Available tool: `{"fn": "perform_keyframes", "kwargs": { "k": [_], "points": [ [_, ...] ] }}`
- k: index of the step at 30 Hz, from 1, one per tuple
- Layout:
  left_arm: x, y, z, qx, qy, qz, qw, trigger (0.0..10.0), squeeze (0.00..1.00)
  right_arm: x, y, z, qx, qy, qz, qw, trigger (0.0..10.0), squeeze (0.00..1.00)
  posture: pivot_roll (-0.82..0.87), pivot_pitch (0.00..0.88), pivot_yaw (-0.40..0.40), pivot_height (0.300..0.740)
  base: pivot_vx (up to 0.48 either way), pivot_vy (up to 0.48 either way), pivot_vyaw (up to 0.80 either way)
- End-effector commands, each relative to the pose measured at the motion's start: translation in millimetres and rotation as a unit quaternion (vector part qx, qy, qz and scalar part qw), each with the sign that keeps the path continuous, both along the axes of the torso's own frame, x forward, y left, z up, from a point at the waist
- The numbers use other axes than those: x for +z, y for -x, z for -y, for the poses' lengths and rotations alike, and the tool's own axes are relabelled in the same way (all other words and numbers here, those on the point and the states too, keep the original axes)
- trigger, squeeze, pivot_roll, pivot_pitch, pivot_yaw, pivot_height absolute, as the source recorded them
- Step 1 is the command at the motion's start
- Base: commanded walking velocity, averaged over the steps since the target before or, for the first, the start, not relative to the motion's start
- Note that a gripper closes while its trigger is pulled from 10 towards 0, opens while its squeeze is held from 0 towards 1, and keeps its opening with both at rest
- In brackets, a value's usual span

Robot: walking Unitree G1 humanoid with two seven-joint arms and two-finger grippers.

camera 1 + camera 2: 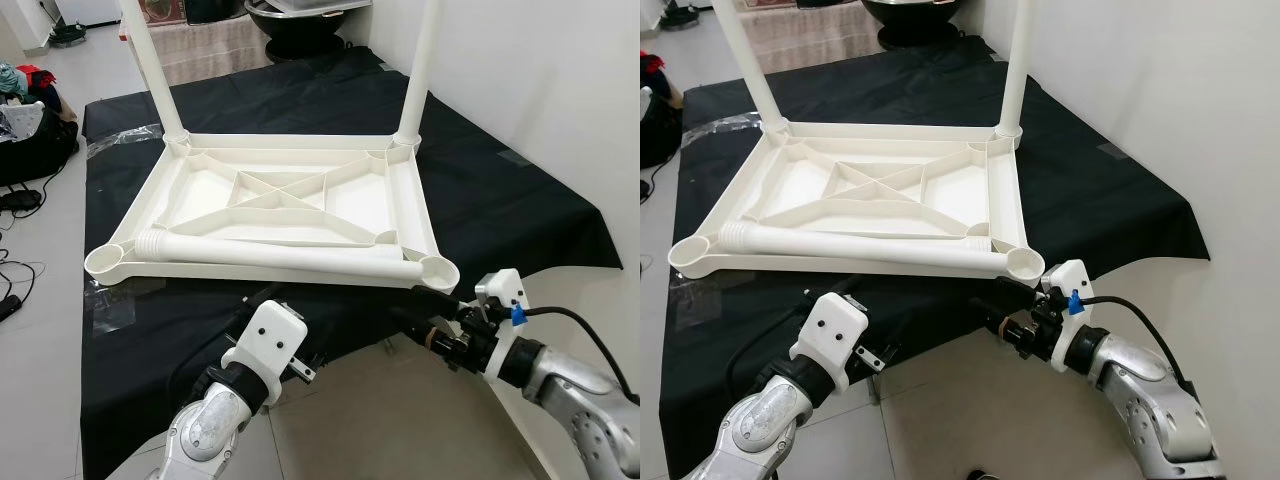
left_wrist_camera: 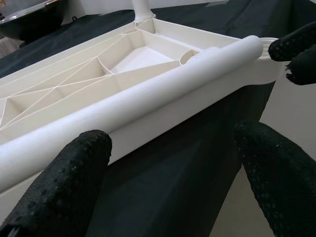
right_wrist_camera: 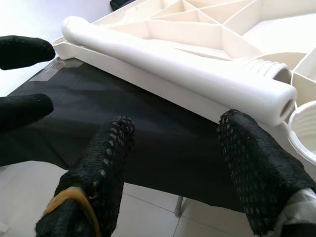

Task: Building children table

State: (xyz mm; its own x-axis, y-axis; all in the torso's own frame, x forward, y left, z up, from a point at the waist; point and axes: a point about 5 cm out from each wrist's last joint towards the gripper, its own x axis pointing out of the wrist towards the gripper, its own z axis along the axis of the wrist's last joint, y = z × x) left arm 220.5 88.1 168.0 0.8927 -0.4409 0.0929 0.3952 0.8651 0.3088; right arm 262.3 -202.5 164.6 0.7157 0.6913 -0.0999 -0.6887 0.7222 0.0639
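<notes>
A white plastic table top (image 1: 290, 190) lies upside down on a black cloth (image 1: 500, 190). Two white legs (image 1: 150, 70) stand upright in its far corners. Two loose legs lie side by side along the near edge, between the bare near-left socket (image 1: 105, 262) and near-right socket (image 1: 437, 268). My left gripper (image 2: 173, 140) is open just in front of the loose legs' middle, not touching them. My right gripper (image 3: 177, 126) is open too, low beside the near-right corner and pointing along the edge.
A white wall (image 1: 560, 90) runs close along the right. Bags and cables (image 1: 25, 140) lie on the tiled floor at the left. Crumpled clear plastic (image 1: 110, 305) rests on the cloth's near-left part. A dark round object (image 1: 300, 25) stands behind the table.
</notes>
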Motion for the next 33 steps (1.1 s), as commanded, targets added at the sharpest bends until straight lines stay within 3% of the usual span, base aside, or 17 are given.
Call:
{"fn": "perform_keyframes", "kwargs": {
  "k": [1, 2, 9, 15, 21, 30, 33],
  "points": [
    [-2.2, 2.4, -0.8, 0.002, -0.004, -0.008, 1.000, 10.0, 0.00, -3.9, -2.2, -2.4, 0.001, 0.014, -0.002, 1.000, 10.0, 0.00, 0.05, 0.187, -0.035, 0.740, 0.000, 0.000, 0.00],
    [0.9, 2.3, 0.9, 0.001, -0.001, -0.004, 1.000, 10.0, 0.00, -3.9, -10.9, -5.9, 0.002, 0.031, 0.002, 1.000, 10.0, 0.00, 0.05, 0.184, -0.034, 0.740, 0.000, 0.000, 0.00],
    [2.3, 5.0, -0.5, -0.004, 0.001, -0.011, 1.000, 10.0, 0.00, -3.8, -18.1, -8.9, 0.027, 0.041, -0.006, 0.999, 10.0, 0.00, 0.06, 0.193, -0.039, 0.740, 0.000, 0.000, 0.00],
    [-7.3, 14.0, -4.6, -0.027, -0.005, -0.051, 0.998, 10.0, 0.00, -1.9, -27.0, -10.2, 0.024, 0.045, -0.002, 0.999, 10.0, 0.00, 0.06, 0.207, -0.040, 0.740, 0.000, 0.000, 0.00],
    [-17.9, 30.1, 3.1, -0.084, -0.005, -0.103, 0.991, 10.0, 0.00, 0.3, -39.5, -12.9, 0.033, 0.055, 0.005, 0.998, 10.0, 0.00, 0.06, 0.225, -0.049, 0.740, 0.000, 0.000, 0.00],
    [-15.8, 32.8, 6.4, -0.101, -0.016, -0.096, 0.990, 10.0, 0.00, 0.8, -43.1, -13.4, 0.059, 0.059, -0.001, 0.996, 10.0, 0.00, 0.06, 0.237, -0.055, 0.740, 0.000, 0.000, 0.00],
    [-15.1, 32.5, 5.8, -0.100, -0.019, -0.096, 0.990, 10.0, 0.00, 3.2, -34.0, -16.1, 0.106, 0.040, -0.016, 0.993, 10.0, 0.00, 0.06, 0.242, -0.054, 0.740, 0.000, 0.000, 0.00]
  ]
}}
